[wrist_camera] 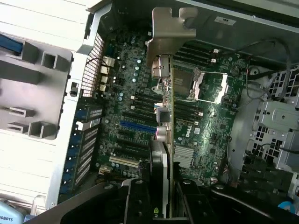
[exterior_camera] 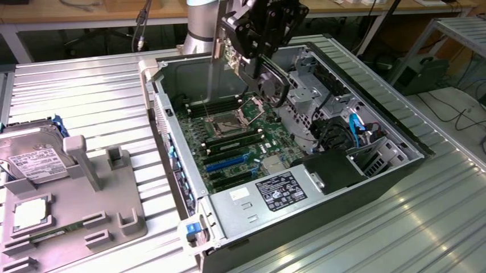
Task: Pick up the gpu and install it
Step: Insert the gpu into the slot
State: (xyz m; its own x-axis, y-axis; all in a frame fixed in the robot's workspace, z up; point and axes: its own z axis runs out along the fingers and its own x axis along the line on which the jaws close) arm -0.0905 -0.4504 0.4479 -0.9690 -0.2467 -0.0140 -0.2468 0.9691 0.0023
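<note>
- gpu (exterior_camera: 272,85): at 12 o'clock in the exterior view, hanging on edge over the open computer case (exterior_camera: 163,114), dark fan side turned toward 7 o'clock. It looks clear of the board below.
- Wrist view: gpu (wrist_camera: 167,116) seen edge-on, a thin green line across the board, with its silver bracket (wrist_camera: 170,32) at the end farthest from the camera.
- fingers (wrist_camera: 135,200): clamped on the gpu, one on each face, near the card's middle.
- arm (exterior_camera: 199,25): grey column coming down from 12 o'clock, black wrist hardware directly above the card.
- motherboard (exterior_camera: 235,142): green, lying flat in the case directly under the card.
- CPU socket (exterior_camera: 226,122) (wrist_camera: 205,86): lies near the card's line.
- blue expansion slots (exterior_camera: 224,164) (wrist_camera: 138,127): on the board, toward 6 o'clock from the socket, nothing in them.
- drive cage (exterior_camera: 304,91): silver metal, just beside the card at 2 o'clock, inside the case.
- power supply (exterior_camera: 281,190): black-labelled box at 5 o'clock in the case.
- desk (exterior_camera: 91,85): ribbed metal surface carrying the case.
- grey fixture (exterior_camera: 83,210): at 8 o'clock on the desk, well apart from the card.
- hard drive (exterior_camera: 34,156): white label, at 9 o'clock, standing at the fixture's far end.
</note>
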